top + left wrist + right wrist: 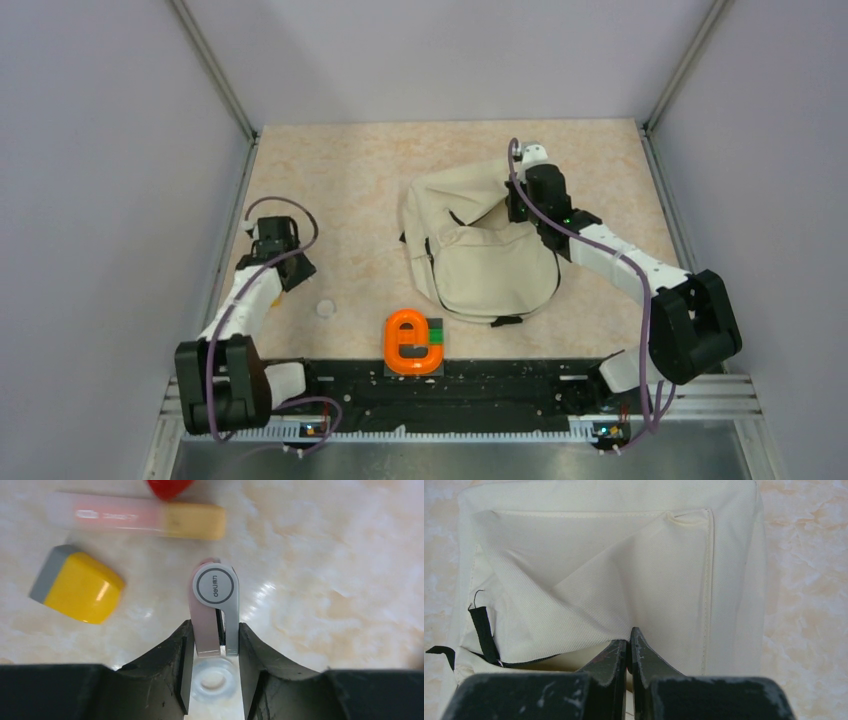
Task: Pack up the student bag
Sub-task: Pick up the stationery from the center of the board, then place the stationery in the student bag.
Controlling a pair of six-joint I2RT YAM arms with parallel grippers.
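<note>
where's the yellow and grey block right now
In the left wrist view the yellow and grey block lies on the table at frame left, below the pink tube, apart from the pink-and-white item in the left gripper.

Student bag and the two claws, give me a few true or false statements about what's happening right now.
1. The right claw pinches fabric of the student bag. True.
2. The left claw is empty. False: it grips a pink-and-white Deli gadget.
3. The yellow eraser lies inside the bag. False: it lies on the table.
4. An orange object sits near the arm bases. True.
</note>
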